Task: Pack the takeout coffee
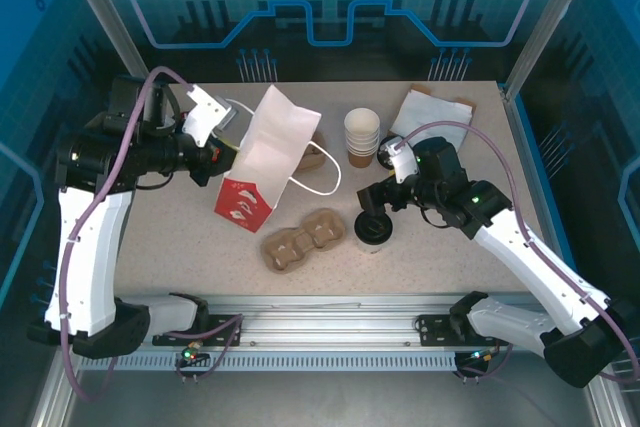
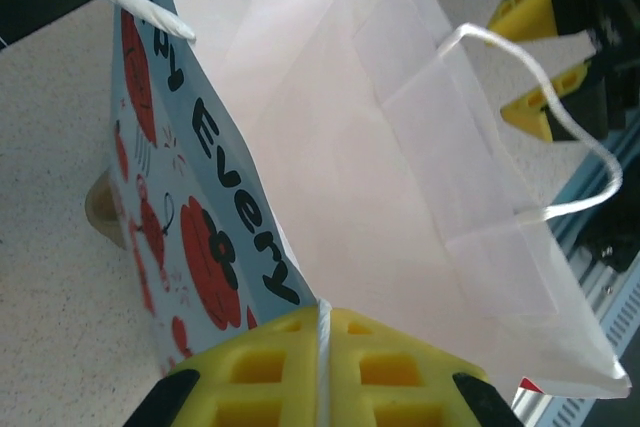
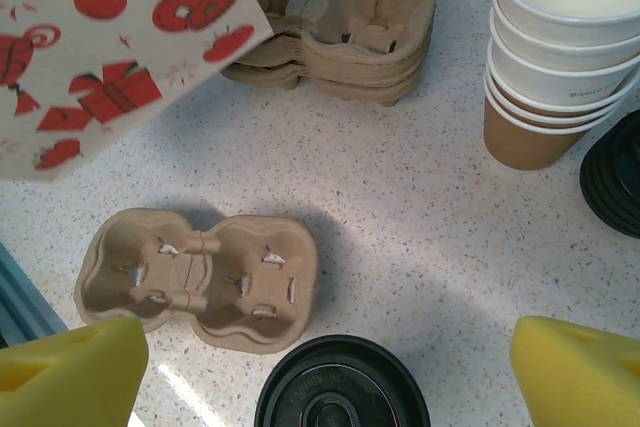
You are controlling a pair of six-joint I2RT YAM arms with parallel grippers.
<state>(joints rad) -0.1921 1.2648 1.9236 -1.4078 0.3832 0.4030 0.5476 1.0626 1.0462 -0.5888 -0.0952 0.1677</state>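
The takeout coffee (image 1: 373, 231), a pale cup under a black lid (image 3: 342, 389), stands on the table right of centre. My right gripper (image 1: 376, 209) hovers well above it, open, its yellow fingers (image 3: 75, 372) wide on either side of the lid with nothing touching; in the right wrist view the gripper (image 3: 325, 372) is centred over the lid. A white paper bag (image 1: 268, 152) with red print leans at centre left. My left gripper (image 1: 212, 152) is shut on the bag's thin paper edge, and in the left wrist view the gripper (image 2: 322, 347) pinches the bag (image 2: 380, 147) between yellow pads.
A brown pulp cup carrier (image 1: 303, 238) (image 3: 200, 277) lies left of the coffee. More carriers (image 3: 340, 27) are stacked behind the bag. A stack of lidless cups (image 1: 362, 135) (image 3: 560, 57) stands at the back, with a loose black lid (image 3: 615, 172) beside it and white paper (image 1: 432, 112) further right.
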